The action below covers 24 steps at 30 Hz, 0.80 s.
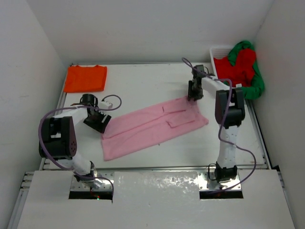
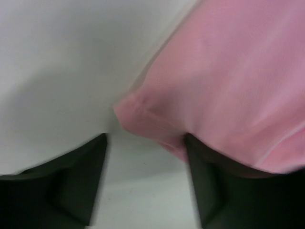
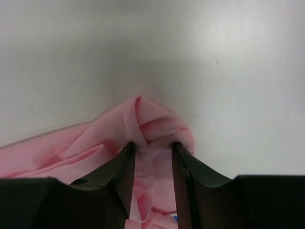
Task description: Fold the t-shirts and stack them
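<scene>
The pink t-shirt (image 1: 152, 126) lies folded into a long strip, slanting across the middle of the table. My left gripper (image 1: 96, 123) is low at its far-left corner. In the left wrist view it (image 2: 145, 143) is open, with bare table between the fingers and the shirt's corner (image 2: 143, 114) against the right finger. My right gripper (image 1: 192, 94) is at the far-right corner. In the right wrist view it (image 3: 152, 148) pinches a bunched ridge of pink cloth (image 3: 157, 121). The orange t-shirt (image 1: 86, 78) lies folded at the far left. The red t-shirt (image 1: 236, 67) and green t-shirt (image 1: 255, 81) are heaped at the far right.
A white mesh basket (image 1: 217, 50) stands at the far right corner under the red and green shirts, against the wall. Walls close in the table on the left, back and right. Both arms' cables loop near their bases.
</scene>
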Available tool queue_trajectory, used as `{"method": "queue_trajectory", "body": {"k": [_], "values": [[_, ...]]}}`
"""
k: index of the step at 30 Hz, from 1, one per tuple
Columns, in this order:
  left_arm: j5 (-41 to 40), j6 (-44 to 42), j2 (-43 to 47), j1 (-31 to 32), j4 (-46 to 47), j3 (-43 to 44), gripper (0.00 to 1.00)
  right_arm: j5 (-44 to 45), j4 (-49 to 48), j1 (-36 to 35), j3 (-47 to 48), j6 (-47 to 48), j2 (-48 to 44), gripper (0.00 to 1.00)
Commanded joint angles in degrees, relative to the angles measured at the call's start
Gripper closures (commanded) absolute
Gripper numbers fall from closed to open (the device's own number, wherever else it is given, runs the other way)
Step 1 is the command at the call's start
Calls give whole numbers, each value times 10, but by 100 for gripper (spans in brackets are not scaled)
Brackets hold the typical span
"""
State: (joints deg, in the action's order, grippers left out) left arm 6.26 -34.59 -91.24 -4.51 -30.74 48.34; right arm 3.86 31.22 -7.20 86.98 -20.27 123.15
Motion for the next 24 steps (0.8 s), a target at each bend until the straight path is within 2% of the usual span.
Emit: {"method": "queue_trajectory", "body": {"k": [1, 2, 3, 4, 6, 7, 12, 19, 22, 24], "values": [[106, -87, 19, -6, -111, -18, 27, 7, 0, -7, 146, 22, 124, 64], [129, -107, 21, -6, -130, -12, 6, 6, 4, -12, 187, 27, 152, 64], [141, -111, 27, -6, -145, -3, 6, 3, 8, -15, 271, 35, 177, 64], [148, -111, 30, -6, -163, 2, 6, -7, 9, -17, 312, 37, 226, 63], [140, -105, 41, -8, -169, 4, 5, -16, -3, -19, 407, 24, 262, 61], [123, -104, 47, -9, -172, 4, 5, -22, -16, -19, 423, 20, 273, 60], [94, -111, 73, -20, -187, 4, 5, -26, -130, -18, 377, 15, 223, 53], [81, -80, 53, -21, -139, 34, 5, 11, -132, -7, 395, 60, 123, 44], [76, -61, 48, -21, -118, 61, 5, 45, -119, 8, 359, 45, 47, 44], [73, -45, 38, -21, -98, 85, 5, 76, -110, 11, 282, 36, -20, 44]]}}
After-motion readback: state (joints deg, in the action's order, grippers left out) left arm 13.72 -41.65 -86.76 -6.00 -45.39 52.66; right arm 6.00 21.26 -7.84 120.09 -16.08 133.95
